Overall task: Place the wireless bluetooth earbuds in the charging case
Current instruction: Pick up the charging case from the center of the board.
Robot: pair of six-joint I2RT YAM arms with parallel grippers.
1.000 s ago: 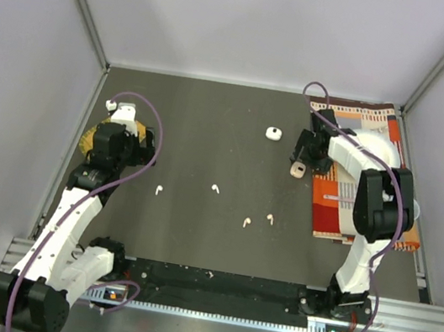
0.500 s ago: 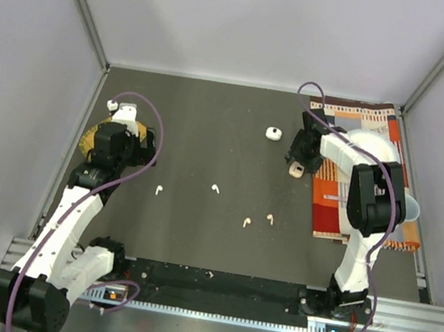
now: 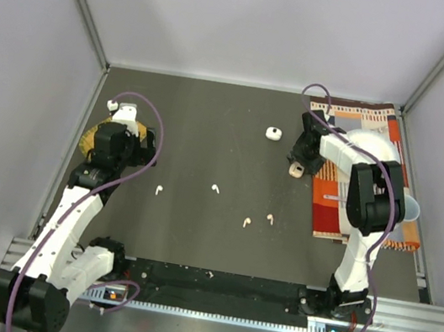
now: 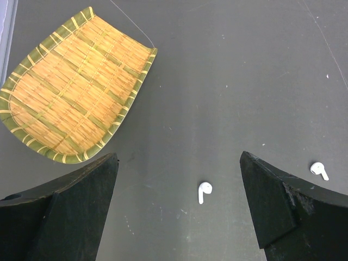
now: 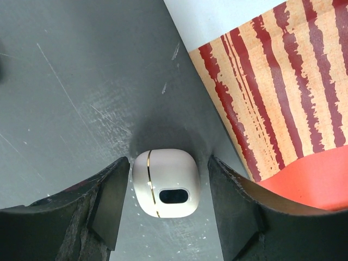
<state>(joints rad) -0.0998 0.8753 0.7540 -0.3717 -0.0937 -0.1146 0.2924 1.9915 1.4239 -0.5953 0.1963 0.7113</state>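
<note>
Two white earbuds (image 3: 159, 190) (image 3: 215, 189) and two peach-pink earbuds (image 3: 246, 221) (image 3: 269, 218) lie loose mid-table. A pale pink charging case (image 5: 167, 182) with a gold seam lies closed between the fingers of my right gripper (image 5: 167, 176), which is open with small gaps on both sides. In the top view this case (image 3: 295, 170) sits at the cloth's left edge under the right gripper (image 3: 300, 160). A white charging case (image 3: 273, 134) lies further back. My left gripper (image 4: 178, 163) is open and empty, high above one white earbud (image 4: 204, 191). Another white earbud (image 4: 319, 170) lies to its right.
A woven bamboo tray (image 4: 76, 87) lies at the left, also seen in the top view (image 3: 88, 142). An orange striped cloth (image 3: 342, 212) with a white dish (image 3: 374, 146) covers the right side, its edge (image 5: 283, 81) close to the right finger. Walls enclose the table.
The right wrist has shifted slightly left over the pink case. The case, the earbuds and the left arm have not moved.
</note>
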